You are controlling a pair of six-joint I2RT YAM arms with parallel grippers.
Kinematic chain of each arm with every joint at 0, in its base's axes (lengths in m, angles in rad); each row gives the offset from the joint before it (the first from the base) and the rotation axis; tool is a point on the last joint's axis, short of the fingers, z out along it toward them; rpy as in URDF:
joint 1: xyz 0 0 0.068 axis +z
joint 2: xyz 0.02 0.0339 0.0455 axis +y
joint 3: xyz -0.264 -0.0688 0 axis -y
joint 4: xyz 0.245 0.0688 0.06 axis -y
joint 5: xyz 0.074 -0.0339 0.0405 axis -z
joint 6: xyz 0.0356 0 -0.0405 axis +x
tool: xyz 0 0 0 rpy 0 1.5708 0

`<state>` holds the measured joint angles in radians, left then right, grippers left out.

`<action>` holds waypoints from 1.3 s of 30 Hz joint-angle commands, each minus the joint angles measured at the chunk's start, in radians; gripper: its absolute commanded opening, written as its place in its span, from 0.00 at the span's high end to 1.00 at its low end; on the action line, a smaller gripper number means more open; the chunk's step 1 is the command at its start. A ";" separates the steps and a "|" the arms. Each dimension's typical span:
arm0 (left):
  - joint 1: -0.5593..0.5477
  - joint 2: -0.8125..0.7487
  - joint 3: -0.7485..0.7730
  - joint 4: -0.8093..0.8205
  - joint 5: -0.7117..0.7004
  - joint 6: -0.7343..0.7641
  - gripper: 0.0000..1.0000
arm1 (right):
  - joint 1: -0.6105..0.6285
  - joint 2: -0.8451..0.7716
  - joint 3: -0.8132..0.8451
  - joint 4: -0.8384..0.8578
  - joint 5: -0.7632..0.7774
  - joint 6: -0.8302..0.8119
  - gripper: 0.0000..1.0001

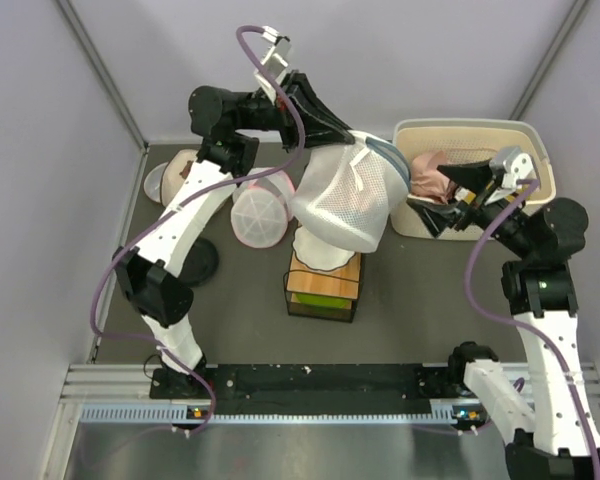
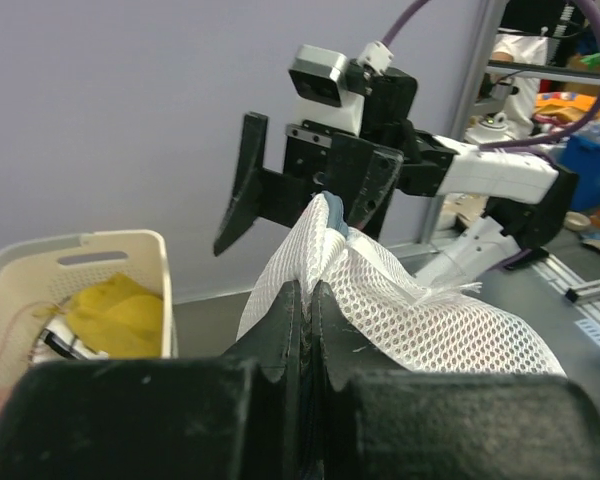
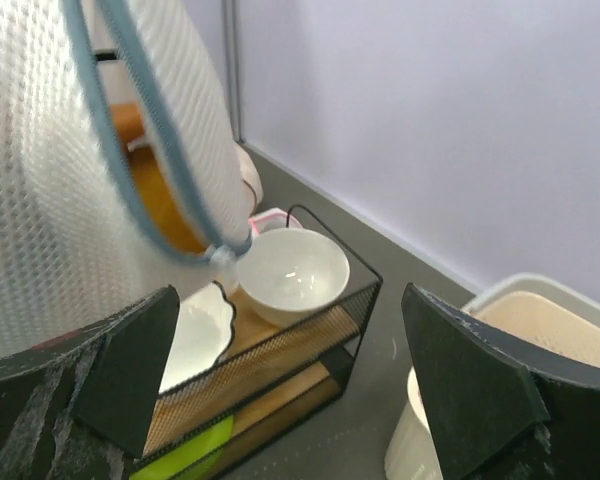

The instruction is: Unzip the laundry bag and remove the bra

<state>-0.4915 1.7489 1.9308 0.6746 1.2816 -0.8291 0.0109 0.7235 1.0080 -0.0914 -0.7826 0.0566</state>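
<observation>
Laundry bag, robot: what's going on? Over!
Left gripper jaws shut on round white mesh laundry bag, held aloft. Right gripper jaws open, empty. Bra not seen outside. Black wire bowl rack underneath.

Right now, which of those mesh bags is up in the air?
The big white laundry bag with the grey-blue zip, pinched at its top by the left gripper. The smaller pink-trimmed bag lies on the table.

Place: robotics lab test cell | Evidence: plain pale wall panels (image 1: 380, 60) enclose a dark table (image 1: 420, 300); metal mounting rail (image 1: 310, 410) at its near edge; cluttered workspace with blue bin (image 2: 592, 165) beyond
</observation>
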 commanded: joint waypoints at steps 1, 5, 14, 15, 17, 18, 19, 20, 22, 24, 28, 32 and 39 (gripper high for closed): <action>0.005 0.044 0.069 0.270 0.067 -0.303 1.00 | -0.006 0.076 -0.020 0.315 -0.130 0.159 0.06; 0.005 0.060 0.085 0.273 0.065 -0.326 1.00 | 0.015 0.154 -0.010 0.452 -0.148 0.236 0.14; 0.008 0.086 0.120 0.221 0.053 -0.311 1.00 | 0.147 0.228 0.023 0.456 -0.202 0.186 0.29; 0.008 0.087 0.123 0.218 0.053 -0.311 1.00 | 0.149 0.226 0.018 0.467 -0.205 0.198 0.32; 0.013 0.096 0.126 0.217 0.053 -0.311 1.00 | 0.147 0.218 0.015 0.478 -0.208 0.201 0.41; 0.013 0.097 0.126 0.217 0.051 -0.315 1.00 | 0.149 0.215 0.015 0.478 -0.210 0.203 0.44; 0.014 0.101 0.126 0.218 0.051 -0.318 1.00 | 0.149 0.209 0.014 0.476 -0.211 0.201 0.50; 0.016 0.104 0.129 0.221 0.051 -0.320 1.00 | 0.149 0.208 0.014 0.478 -0.211 0.203 0.57; 0.018 0.112 0.131 0.227 0.047 -0.327 1.00 | 0.149 0.208 0.015 0.487 -0.224 0.218 0.94; 0.019 0.123 0.138 0.226 0.042 -0.331 1.00 | 0.149 0.206 0.021 0.495 -0.218 0.238 1.00; 0.033 0.144 0.145 0.227 0.009 -0.352 1.00 | 0.150 0.197 0.064 0.379 -0.077 0.252 1.00; 0.047 0.153 0.160 0.102 -0.049 -0.308 0.98 | 0.156 0.191 0.176 0.190 0.163 0.209 1.00; 0.074 0.068 0.120 -0.266 -0.186 -0.026 0.01 | 0.161 0.231 0.380 -0.048 0.555 0.141 1.00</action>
<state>-0.4427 1.8954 2.0609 0.6510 1.2018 -1.0359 0.1616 0.9367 1.2125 0.0048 -0.5079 0.2653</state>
